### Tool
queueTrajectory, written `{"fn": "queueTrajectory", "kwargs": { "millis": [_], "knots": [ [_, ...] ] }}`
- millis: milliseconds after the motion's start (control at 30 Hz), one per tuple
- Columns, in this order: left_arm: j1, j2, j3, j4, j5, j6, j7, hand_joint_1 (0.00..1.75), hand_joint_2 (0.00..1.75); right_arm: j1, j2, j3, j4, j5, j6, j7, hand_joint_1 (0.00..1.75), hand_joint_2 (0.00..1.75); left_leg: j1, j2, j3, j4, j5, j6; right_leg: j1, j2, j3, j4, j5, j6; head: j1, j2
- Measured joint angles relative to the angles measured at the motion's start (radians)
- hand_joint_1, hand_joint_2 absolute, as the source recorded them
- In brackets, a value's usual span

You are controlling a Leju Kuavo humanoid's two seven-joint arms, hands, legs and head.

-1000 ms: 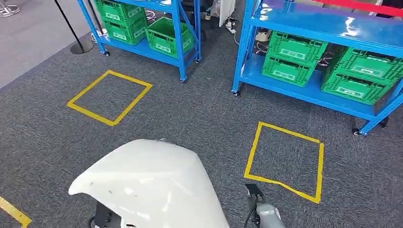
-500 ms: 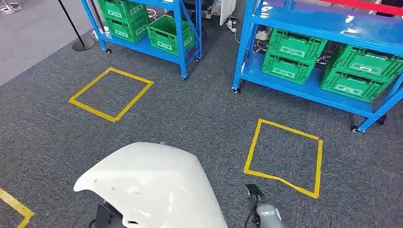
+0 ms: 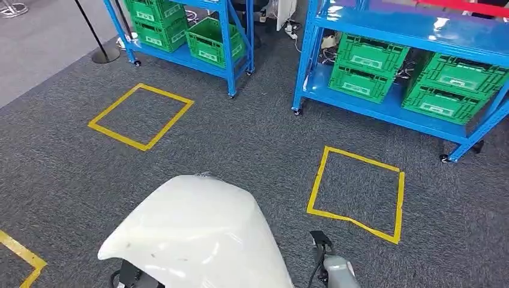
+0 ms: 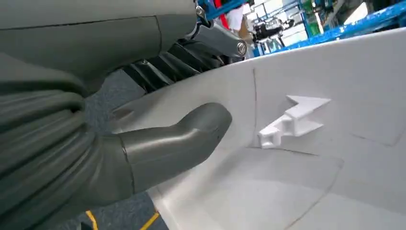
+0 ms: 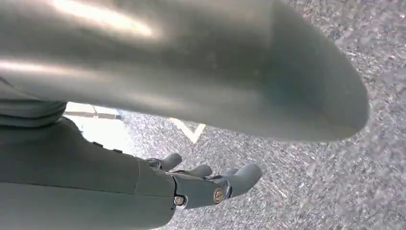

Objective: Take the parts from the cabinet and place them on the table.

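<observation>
A large white curved shell part [image 3: 195,234] sits low in the head view, in front of my body. In the left wrist view my left hand [image 4: 119,143] grips this part [image 4: 311,167]: the thumb [image 4: 182,139] presses on its inner face beside a small white moulded clip [image 4: 292,120], and the dark fingers [image 4: 163,72] wrap over its edge. My right hand [image 5: 191,184] hangs over the grey carpet with its fingers [image 5: 239,175] spread and nothing in them. The right forearm [image 3: 336,271] shows at the bottom of the head view.
Two blue wheeled shelf racks [image 3: 309,54] [image 3: 228,54] hold green crates [image 3: 366,66] [image 3: 210,39] ahead. Yellow tape squares [image 3: 355,193] [image 3: 141,115] mark the carpet in front of them. A black post base [image 3: 105,55] stands at the far left.
The camera has moved: the racks and tape squares have slid a little toward the top of the picture. The white part stays held in my left hand, and the right arm hangs as before.
</observation>
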Motion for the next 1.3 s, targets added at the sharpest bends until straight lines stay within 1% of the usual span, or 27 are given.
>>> {"fn": "queueTrajectory", "kwargs": {
  "millis": [67, 100, 167, 233, 267, 300, 367, 400, 467, 500, 600, 633, 667, 700, 733, 833, 867, 900, 967, 1000, 1033, 1067, 1100, 1167, 1200, 1233, 1300],
  "knots": [
    [0.001, 0.0, 0.0, -0.001, -0.004, 0.0, 0.002, 1.75, 1.75, 0.0, 0.0, 0.0, 0.0, 0.002, 0.003, 0.0, 0.0, 0.0, 0.008, 0.001, 0.004, -0.02, 0.026, 0.02, -0.005, 0.001, -0.004, 0.004, 0.0, 0.011, 0.0, 0.0],
    [0.001, 0.0, 0.0, -0.001, -0.008, 0.0, 0.003, 1.75, 1.75, 0.001, 0.0, 0.0, 0.0, 0.002, 0.004, 0.0, 0.0, 0.0, 0.006, 0.001, -0.001, -0.023, 0.031, 0.027, -0.001, 0.002, -0.019, 0.033, -0.036, 0.01, 0.003, 0.0],
    [0.003, 0.0, 0.0, 0.0, -0.01, 0.0, 0.005, 1.75, 1.75, 0.0, 0.001, 0.0, 0.0, 0.002, 0.006, 0.0, 0.0, 0.0, 0.003, 0.004, -0.017, -0.019, 0.038, 0.037, 0.005, 0.004, -0.078, 0.18, -0.126, 0.008, 0.006, 0.0],
    [0.005, 0.0, 0.0, 0.004, -0.013, -0.002, 0.005, 1.75, 1.75, 0.001, 0.0, 0.0, 0.0, 0.001, 0.005, 0.0, 0.0, 0.0, -0.003, 0.005, -0.033, -0.011, 0.043, 0.042, 0.013, 0.006, -0.118, 0.294, -0.167, 0.007, 0.007, 0.0],
    [0.005, 0.0, 0.0, 0.007, -0.013, -0.003, 0.006, 1.75, 1.75, 0.001, 0.0, 0.0, 0.0, -0.002, 0.001, 0.0, 0.0, 0.0, -0.004, 0.005, -0.039, -0.006, 0.043, 0.042, 0.016, 0.005, -0.106, 0.284, -0.155, 0.004, 0.007, 0.0],
    [0.004, -0.002, 0.0, 0.009, -0.013, -0.006, 0.007, 1.75, 1.75, 0.001, 0.001, 0.0, 0.0, -0.003, -0.002, 0.0, 0.0, 0.0, -0.005, 0.004, -0.044, 0.001, 0.043, 0.041, 0.018, 0.005, -0.067, 0.224, -0.123, 0.001, 0.007, 0.0],
    [0.003, -0.007, 0.0, 0.01, -0.014, -0.006, 0.01, 1.75, 1.75, 0.0, 0.001, 0.0, 0.0, -0.004, -0.006, 0.0, 0.0, 0.0, -0.005, 0.003, -0.053, 0.017, 0.041, 0.038, 0.02, 0.005, 0.038, 0.051, -0.061, -0.006, 0.007, 0.0],
    [0.003, -0.01, 0.0, 0.01, -0.014, -0.007, 0.011, 1.75, 1.75, -0.003, 0.001, 0.0, 0.0, 0.002, -0.008, 0.0, 0.0, 0.0, -0.009, 0.004, -0.059, 0.022, 0.04, 0.033, 0.026, 0.004, 0.048, 0.027, -0.083, -0.015, 0.006, 0.0],
    [0.003, -0.011, 0.0, 0.01, -0.014, -0.008, 0.011, 1.75, 1.75, -0.002, 0.001, 0.0, 0.0, 0.013, -0.012, 0.0, 0.0, 0.0, -0.012, 0.002, -0.063, 0.027, 0.04, 0.025, 0.026, 0.007, 0.045, 0.014, -0.067, -0.024, 0.006, 0.0],
    [0.003, -0.012, -0.001, 0.01, -0.014, -0.008, 0.012, 1.75, 1.75, -0.001, 0.001, 0.0, 0.0, 0.014, -0.013, 0.0, 0.0, 0.0, -0.015, 0.002, -0.063, 0.025, 0.037, 0.044, 0.026, 0.006, 0.045, 0.013, -0.065, -0.021, 0.006, 0.0],
    [0.002, -0.012, 0.0, 0.01, -0.02, -0.008, 0.012, 1.75, 1.75, -0.001, 0.003, 0.0, 0.0, 0.017, -0.013, 0.0, 0.0, 0.0, -0.022, -0.001, -0.066, 0.019, 0.044, 0.04, 0.018, 0.003, 0.048, 0.005, -0.058, -0.013, 0.007, 0.0],
    [0.001, -0.012, 0.0, 0.009, -0.027, -0.008, 0.012, 1.75, 1.75, -0.001, 0.006, 0.0, 0.0, 0.02, -0.012, 0.0, 0.0, 0.0, -0.025, 0.0, -0.06, 0.004, 0.049, 0.044, 0.015, 0.0, 0.052, -0.005, -0.053, -0.01, 0.003, 0.0],
    [0.001, -0.014, 0.0, 0.006, -0.031, -0.008, 0.012, 1.75, 1.75, -0.001, 0.008, 0.0, 0.0, 0.021, -0.011, 0.0, 0.0, 0.0, -0.025, -0.003, -0.046, -0.031, 0.065, 0.058, 0.017, -0.002, 0.062, -0.025, -0.043, -0.008, 0.002, 0.0],
    [0.004, -0.014, -0.001, 0.007, -0.031, -0.008, 0.012, 1.75, 1.75, 0.0, 0.007, 0.0, 0.0, 0.023, -0.01, 0.0, 0.0, 0.0, -0.012, -0.005, -0.016, -0.071, 0.091, 0.056, 0.016, -0.001, 0.064, -0.013, -0.046, -0.012, 0.005, 0.0],
    [0.003, -0.016, -0.001, 0.007, -0.033, -0.008, 0.013, 1.75, 1.75, 0.0, 0.008, 0.0, 0.0, 0.024, -0.009, -0.001, 0.0, 0.0, -0.01, -0.01, -0.008, -0.092, 0.104, 0.06, 0.021, 0.003, 0.053, 0.008, -0.072, -0.011, 0.003, 0.0],
    [0.015, -0.017, -0.001, 0.007, -0.048, -0.008, 0.013, 1.75, 1.75, 0.0, 0.006, 0.001, 0.0, 0.027, -0.006, 0.0, 0.0, 0.0, -0.003, -0.02, -0.021, -0.089, 0.114, 0.052, 0.012, 0.008, -0.04, 0.204, -0.18, 0.004, 0.005, 0.0],
    [0.022, -0.017, -0.001, 0.006, -0.048, -0.008, 0.014, 1.75, 1.75, 0.002, 0.003, 0.001, 0.0, 0.028, -0.006, 0.0, 0.0, 0.0, 0.002, -0.029, -0.029, -0.081, 0.114, 0.046, 0.008, 0.008, -0.058, 0.239, -0.185, 0.01, 0.005, 0.0],
    [0.025, -0.017, -0.001, 0.006, -0.048, -0.008, 0.014, 1.75, 1.75, 0.003, 0.002, 0.001, 0.0, 0.028, -0.004, 0.0, 0.0, 0.0, 0.01, -0.037, -0.039, -0.071, 0.112, 0.036, 0.003, 0.008, -0.049, 0.223, -0.165, 0.018, 0.005, 0.0],
    [0.029, -0.017, -0.001, 0.0, -0.05, -0.008, 0.016, 1.75, 1.75, 0.003, -0.001, 0.001, 0.0, 0.028, -0.003, 0.0, 0.0, 0.0, 0.031, -0.055, -0.063, -0.032, 0.1, 0.012, -0.015, 0.012, 0.024, 0.086, -0.092, 0.045, 0.005, 0.0],
    [0.031, -0.017, -0.002, -0.007, -0.059, -0.007, 0.018, 1.75, 1.75, 0.002, -0.001, 0.001, 0.0, 0.028, -0.002, -0.001, 0.0, 0.0, 0.042, -0.063, -0.082, 0.004, 0.088, -0.005, -0.026, 0.022, 0.055, 0.013, -0.08, 0.063, 0.005, 0.0],
    [0.037, -0.016, -0.002, -0.01, -0.069, -0.004, 0.02, 1.75, 1.75, 0.002, 0.005, 0.001, 0.0, 0.028, 0.0, -0.001, 0.0, 0.0, 0.033, -0.07, -0.099, 0.025, 0.076, -0.022, -0.017, 0.062, 0.036, 0.057, -0.098, 0.067, 0.017, 0.0],
    [0.04, -0.016, -0.002, -0.016, -0.076, 0.002, 0.022, 1.75, 1.75, 0.002, 0.004, 0.001, 0.0, 0.03, 0.0, -0.01, 0.0, 0.0, 0.036, -0.082, -0.115, 0.047, 0.062, -0.025, -0.017, 0.059, 0.034, 0.065, -0.1, 0.023, 0.021, 0.0],
    [0.043, -0.015, -0.005, -0.022, -0.084, 0.004, 0.02, 1.75, 1.75, 0.006, 0.003, 0.001, 0.0, 0.03, 0.0, -0.008, 0.0, 0.0, 0.034, -0.084, -0.115, 0.047, 0.062, -0.031, -0.018, 0.048, 0.031, 0.069, -0.106, 0.004, 0.016, 0.0],
    [0.049, -0.013, -0.005, -0.024, -0.09, 0.013, 0.02, 1.75, 1.75, 0.004, 0.002, 0.001, 0.0, 0.031, 0.0, 0.004, 0.0, 0.0, 0.036, -0.092, -0.113, 0.041, 0.067, -0.037, -0.02, 0.029, 0.031, 0.072, -0.104, -0.014, 0.012, 0.0],
    [0.053, -0.011, -0.005, -0.025, -0.09, 0.015, 0.02, 1.75, 1.75, 0.002, 0.002, 0.001, 0.0, 0.032, 0.002, 0.003, 0.0, 0.0, 0.035, -0.076, -0.113, 0.049, 0.064, -0.038, -0.016, 0.023, 0.03, 0.072, -0.1, -0.024, 0.011, 0.0],
    [0.055, -0.008, -0.006, -0.027, -0.09, 0.016, 0.02, 1.75, 1.75, 0.002, 0.002, 0.001, 0.0, 0.034, 0.003, 0.003, 0.0, 0.0, 0.034, -0.034, -0.13, 0.086, 0.036, -0.037, -0.014, 0.016, 0.03, 0.071, -0.099, -0.028, 0.001, 0.0],
    [0.055, -0.008, -0.006, -0.033, -0.09, 0.021, 0.019, 1.75, 1.75, 0.008, 0.0, 0.001, 0.0, 0.035, 0.003, 0.003, 0.0, 0.0, 0.034, 0.001, -0.196, 0.232, -0.046, -0.038, -0.007, -0.006, 0.027, 0.071, -0.097, -0.03, -0.002, 0.0]
  ]
}}
